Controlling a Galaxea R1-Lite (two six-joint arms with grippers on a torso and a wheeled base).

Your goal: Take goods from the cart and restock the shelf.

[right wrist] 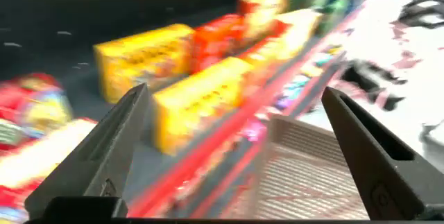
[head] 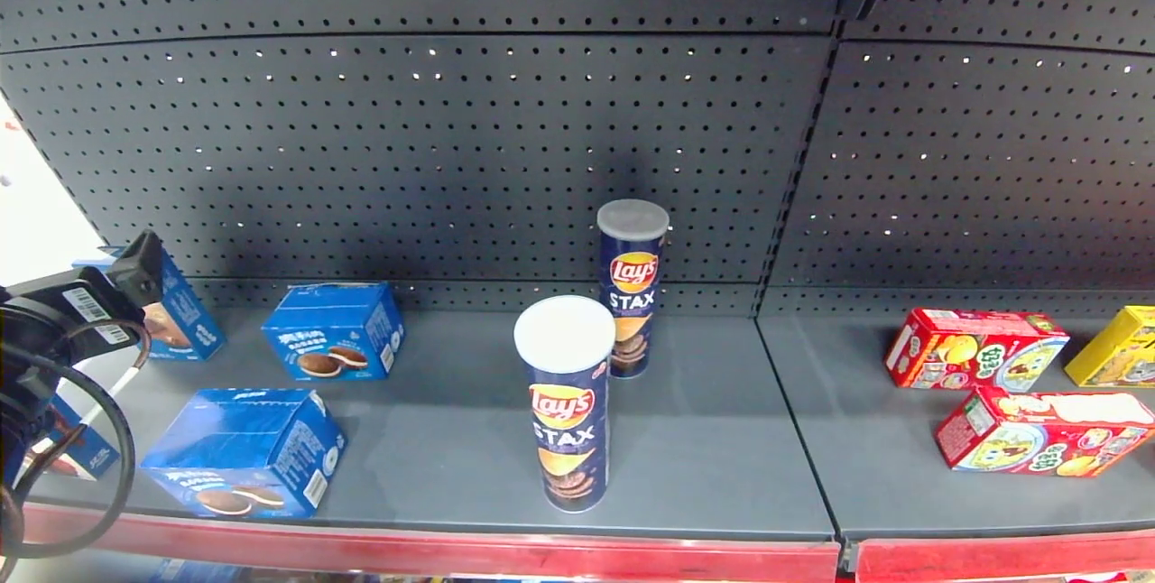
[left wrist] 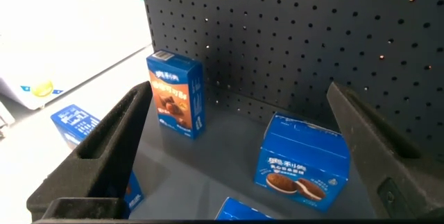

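Several blue cookie boxes lie on the left of the grey shelf (head: 704,439): one at the back (head: 334,330), one at the front edge (head: 244,452), and an upright one (head: 185,312) behind my left arm. My left gripper (left wrist: 237,92) is open and empty, just off the shelf's left end, facing the upright box (left wrist: 177,92) and the back box (left wrist: 302,161). My right gripper (right wrist: 236,92) is open and empty, hanging before the shelf's yellow boxes (right wrist: 201,99) and above the cart's mesh basket (right wrist: 312,175).
Two tall blue chip cans stand mid-shelf, one near the front (head: 568,402) and one behind it (head: 632,290). On the right section lie two red boxes (head: 974,348) (head: 1038,430) and a yellow box (head: 1114,348). A perforated back panel (head: 451,141) closes the shelf.
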